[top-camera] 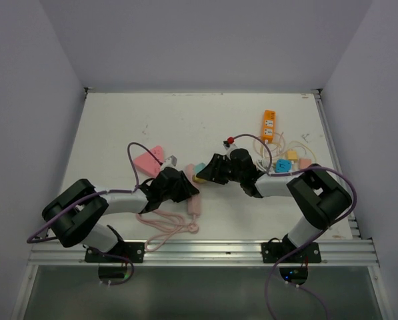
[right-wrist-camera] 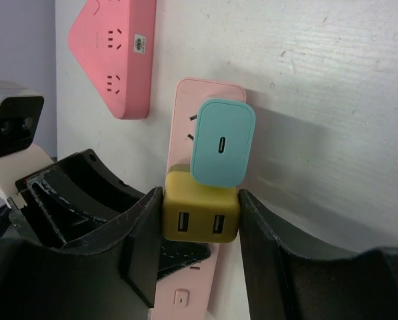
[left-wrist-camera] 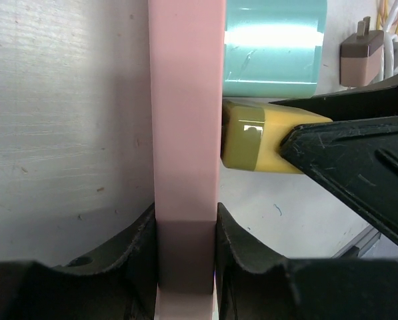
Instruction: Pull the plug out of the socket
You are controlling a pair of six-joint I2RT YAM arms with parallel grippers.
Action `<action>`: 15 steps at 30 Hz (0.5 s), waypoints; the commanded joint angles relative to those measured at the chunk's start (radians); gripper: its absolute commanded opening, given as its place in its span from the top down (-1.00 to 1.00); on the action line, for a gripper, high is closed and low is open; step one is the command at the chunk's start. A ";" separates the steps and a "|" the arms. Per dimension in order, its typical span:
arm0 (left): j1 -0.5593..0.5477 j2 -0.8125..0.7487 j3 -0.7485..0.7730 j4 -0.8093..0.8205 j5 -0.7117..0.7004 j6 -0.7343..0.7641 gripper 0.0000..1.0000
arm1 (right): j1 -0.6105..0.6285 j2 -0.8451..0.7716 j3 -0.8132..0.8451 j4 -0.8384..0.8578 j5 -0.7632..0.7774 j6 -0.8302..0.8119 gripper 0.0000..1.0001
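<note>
I am recording a pale pink power strip [left-wrist-camera: 185, 100] between the black fingers [left-wrist-camera: 135, 247] of the left gripper [left-wrist-camera: 185, 230]. Between the black fingers [right-wrist-camera: 272, 247] of the right gripper [right-wrist-camera: 200, 223] I am noting a mustard-yellow plug [right-wrist-camera: 200, 212]. Just beyond it a mint-green plug [right-wrist-camera: 222, 143] is showing. Further out from that hand I am logging a coral-pink triangular socket block [right-wrist-camera: 122, 47]. The table [right-wrist-camera: 332, 80] is reading white with faint grey scuffs.

Three socket blocks: one long pink strip [left-wrist-camera: 185, 100] near the left, one pink triangular block [right-wrist-camera: 115, 47] farther left, one orange strip [top-camera: 269, 125] far right. Two chargers sit on the long strip: a yellow charger [right-wrist-camera: 200, 217] and a teal charger [right-wrist-camera: 222, 143]. Three lie loose: a yellow adapter [top-camera: 291, 155], blue adapter [top-camera: 282, 167] and pink adapter [top-camera: 305, 163] right.
</note>
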 commanded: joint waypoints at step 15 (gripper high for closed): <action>0.041 0.079 -0.016 -0.258 -0.148 -0.027 1.00 | -0.132 -0.187 0.009 -0.198 -0.039 -0.055 1.00</action>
